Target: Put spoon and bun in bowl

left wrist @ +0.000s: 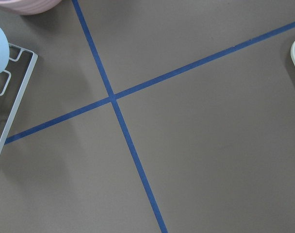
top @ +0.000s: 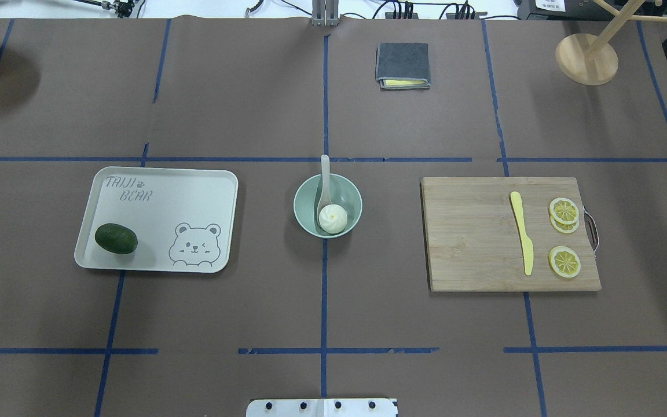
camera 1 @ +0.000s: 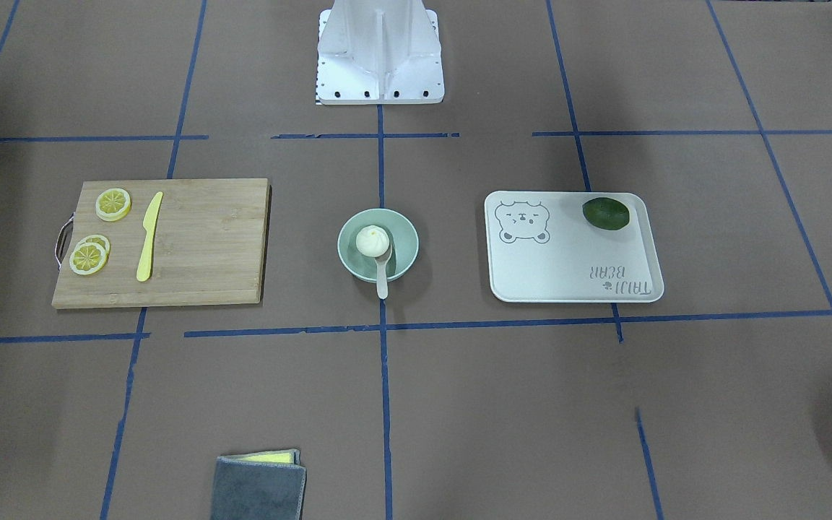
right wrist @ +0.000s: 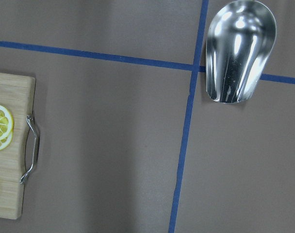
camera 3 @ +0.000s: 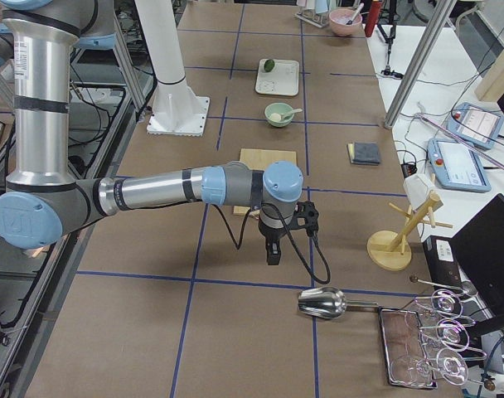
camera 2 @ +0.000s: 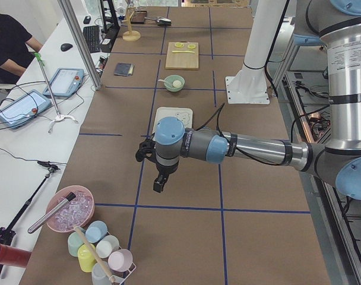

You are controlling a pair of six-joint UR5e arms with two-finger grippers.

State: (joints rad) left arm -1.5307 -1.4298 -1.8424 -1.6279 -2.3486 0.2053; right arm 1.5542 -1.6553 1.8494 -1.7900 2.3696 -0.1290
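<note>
The pale mint-green bowl [top: 352, 197] [camera 1: 407, 242] stands at the table's middle. The cream-white bun [top: 332, 218] [camera 1: 372, 240] lies inside it. The beige spoon [top: 325, 174] [camera 1: 383, 280] rests with its scoop in the bowl beside the bun, and its handle sticks out over the far rim. My left gripper [camera 2: 159, 182] hangs over bare table far to the left and shows only in the exterior left view. My right gripper [camera 3: 273, 251] hangs far to the right and shows only in the exterior right view. I cannot tell whether either is open or shut.
A bear-print tray [top: 194, 197] with a dark green fruit [top: 116, 238] lies left of the bowl. A wooden board [top: 472, 231] with a yellow knife [top: 522, 231] and lemon slices [top: 564, 209] lies right. A folded grey cloth [top: 402, 65] is farther back. A metal scoop [right wrist: 239, 48] lies under the right wrist.
</note>
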